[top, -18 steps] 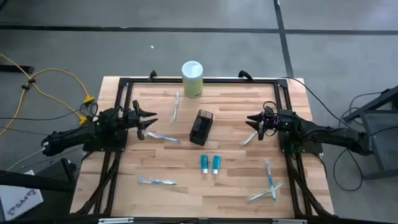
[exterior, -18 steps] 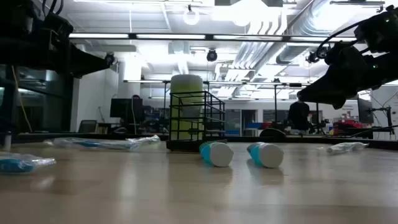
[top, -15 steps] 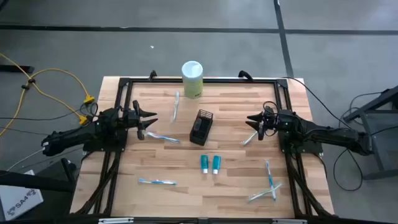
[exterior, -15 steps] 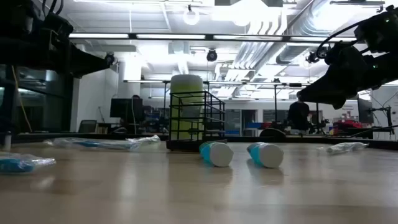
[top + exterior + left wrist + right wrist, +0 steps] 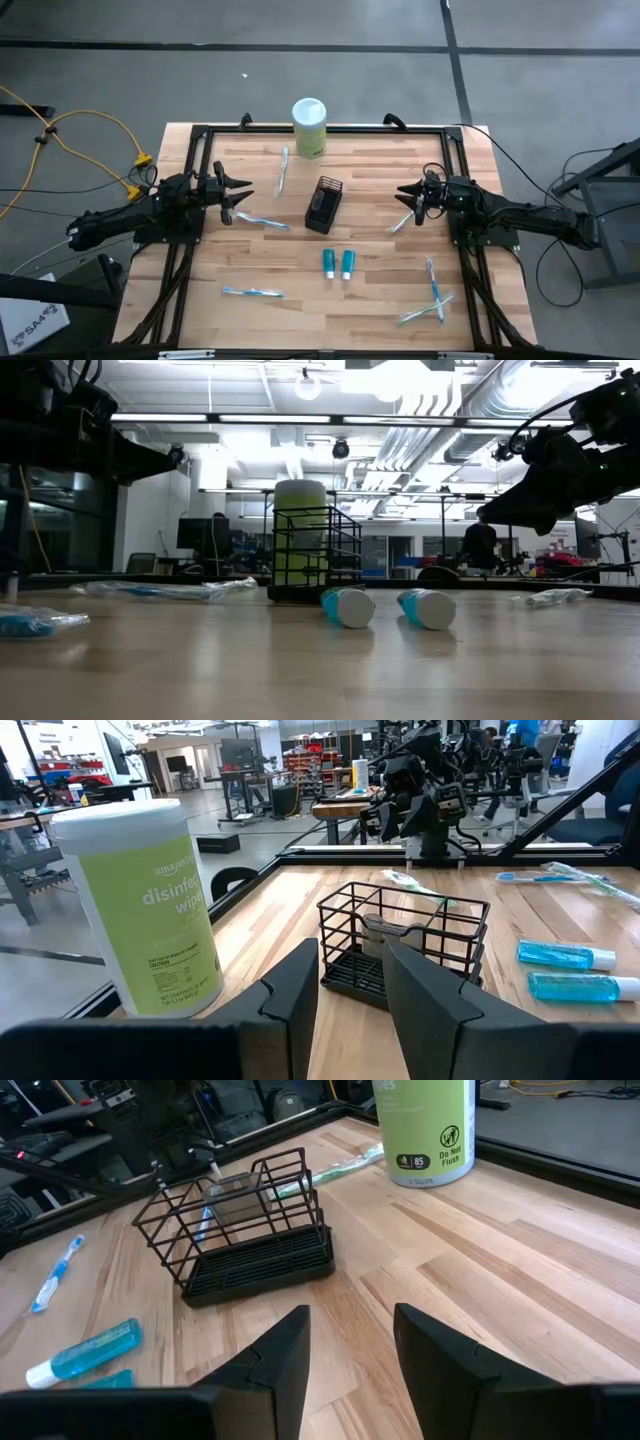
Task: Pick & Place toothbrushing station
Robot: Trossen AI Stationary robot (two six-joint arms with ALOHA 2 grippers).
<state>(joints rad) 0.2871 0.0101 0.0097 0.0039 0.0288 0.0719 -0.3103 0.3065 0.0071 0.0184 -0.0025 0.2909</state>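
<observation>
The black wire holder [image 5: 323, 203] stands upright on its base at the table's middle, seen also in the left wrist view [image 5: 404, 945] and the right wrist view [image 5: 240, 1225]. Two teal tubes [image 5: 337, 263] lie side by side nearer the front. Several white-and-blue toothbrushes lie scattered flat: one [image 5: 282, 170] far of the holder, one [image 5: 252, 292] front left, some [image 5: 434, 295] front right. My left gripper [image 5: 246, 193] hovers open left of the holder, my right gripper [image 5: 401, 194] open to its right; both hold nothing.
A pale green canister with a white lid [image 5: 309, 126] stands at the table's far edge, behind the holder. A black frame [image 5: 200, 135] borders the wooden table. One toothbrush [image 5: 264, 221] lies just below my left gripper, another [image 5: 402, 221] near my right gripper.
</observation>
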